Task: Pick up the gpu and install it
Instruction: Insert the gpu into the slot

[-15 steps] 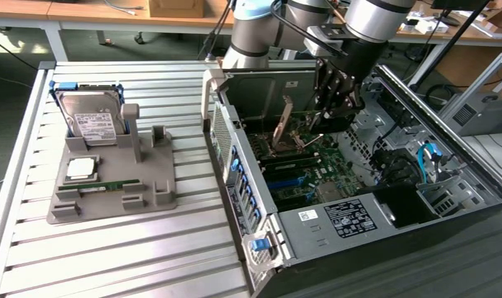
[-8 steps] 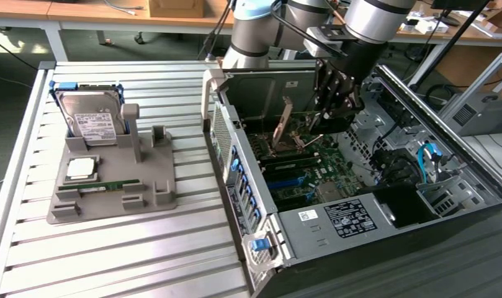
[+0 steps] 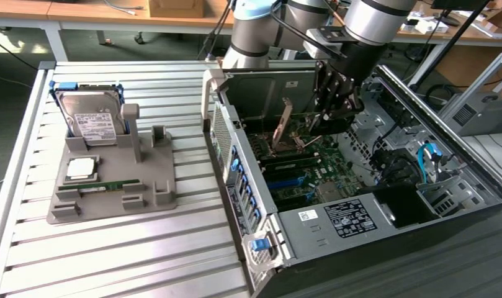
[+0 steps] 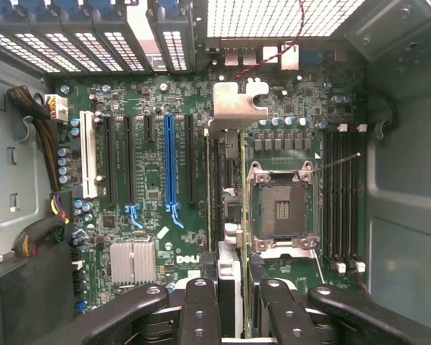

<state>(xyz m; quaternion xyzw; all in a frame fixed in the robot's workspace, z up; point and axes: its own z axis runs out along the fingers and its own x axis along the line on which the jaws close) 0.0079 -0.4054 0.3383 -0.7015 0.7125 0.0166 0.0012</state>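
The gpu [image 3: 282, 126] stands on edge inside the open computer case [image 3: 334, 217], over the motherboard [image 4: 151, 187]; we see our gripper [image 4: 233, 302] pinching it, fingers [image 4: 200, 313] pressed against its faces, silver bracket [image 4: 238, 108] at its far end. The hard drive [image 3: 92, 118] and memory stick [image 3: 100, 184] rest on the grey holder [image 3: 110, 198]

an open computer case [image 3: 342, 217] lies on a slatted metal table [image 3: 110, 254]. beside it, a grey holder tray [image 3: 151, 180] carries a hard drive [image 3: 89, 115], a cpu [image 3: 82, 167] and a memory stick [image 3: 100, 185]. the motherboard [image 4: 151, 187] shows an empty cpu socket [image 4: 281, 208].
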